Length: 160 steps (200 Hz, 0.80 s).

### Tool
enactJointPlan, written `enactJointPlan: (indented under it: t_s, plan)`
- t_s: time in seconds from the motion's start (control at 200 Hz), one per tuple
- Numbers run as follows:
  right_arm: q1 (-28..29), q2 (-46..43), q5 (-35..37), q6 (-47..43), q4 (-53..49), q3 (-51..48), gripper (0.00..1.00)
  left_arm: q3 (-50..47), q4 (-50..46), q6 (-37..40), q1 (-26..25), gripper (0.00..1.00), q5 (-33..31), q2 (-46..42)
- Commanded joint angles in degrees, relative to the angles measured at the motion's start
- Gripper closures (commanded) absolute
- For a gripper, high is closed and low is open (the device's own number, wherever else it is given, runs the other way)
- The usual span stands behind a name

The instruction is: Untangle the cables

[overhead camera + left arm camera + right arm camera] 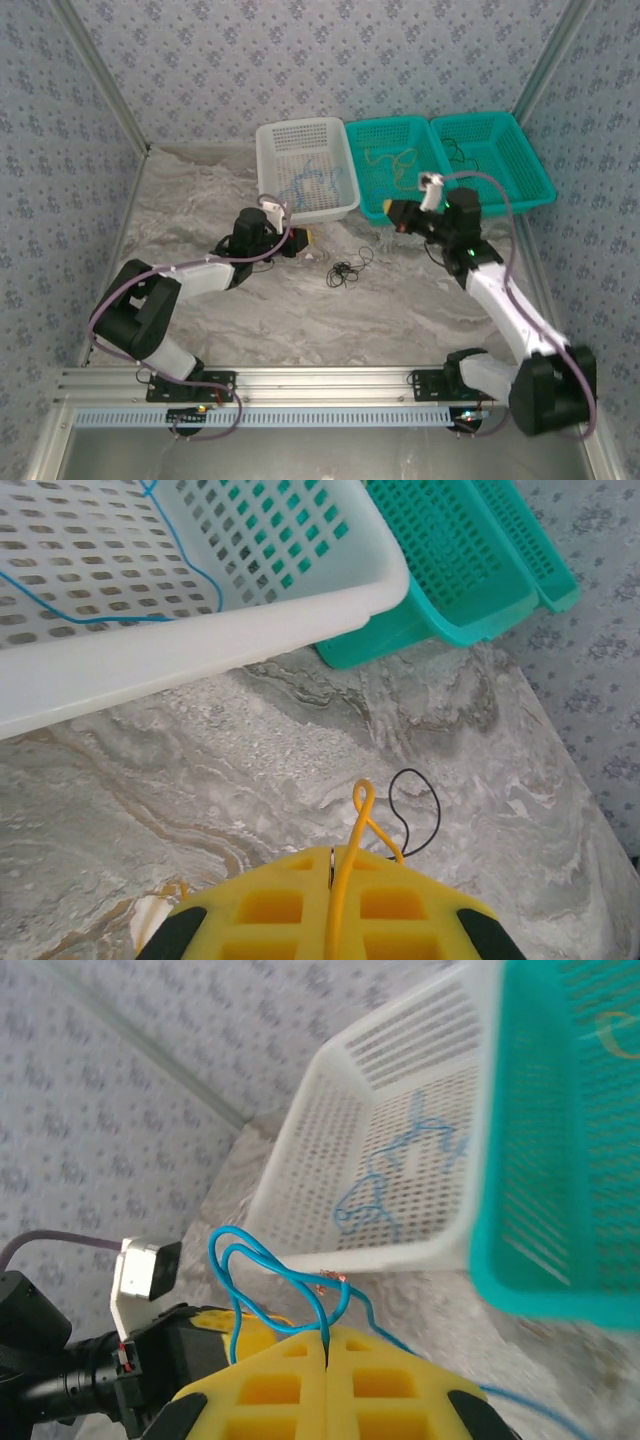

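Table top (300,310) looks like a matt marble-print sheet, kinda wrinkly. The white basket (310,145), middle teal basket (385,208) and right teal basket (500,150) are smooth perforated plastic with a slight sheen. The near rail (320,380) is brushed metal. The left gripper (331,858) is matt yellow plastic. The yellow cable (345,880) and blue cable (292,1274) have smooth jackets.

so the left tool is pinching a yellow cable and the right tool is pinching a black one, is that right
Not quite. The right tool is shut on a blue cable, not a black one; the right wrist view shows it looping up out of the closed pads. The rest stands: the left tool is pinching a yellow cable.
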Motion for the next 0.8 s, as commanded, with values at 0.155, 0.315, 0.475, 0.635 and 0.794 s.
enactJointPlan:
  t_s: [0.155,0.315,0.475,0.635,0.794]
  plan:
    - [8.3,30.14,-0.22,-2.63,-0.41,25.48,0.98,2.71,-4.78,0.94,-0.19,1.0,0.2,-2.07]
    - [9.32,38.53,-1.84,-2.26,-1.91,34.55,0.18,6.47,-8.53,4.71,0.15,1.0,11.32,-1.92]
    - [8.89,30.34,-3.47,-13.27,-6.23,27.48,0.05,10.84,-15.43,11.59,0.71,1.0,19.25,-2.8]
    - [8.09,19.23,-14.24,-20.71,-9.96,16.2,0.07,16.81,-23.15,17.1,0.69,1.0,21.74,-1.99]
    - [8.68,15.33,-16.56,-17.57,-9.39,11.45,0.2,18.79,-19.47,14.95,0.59,1.0,26.11,-0.42]
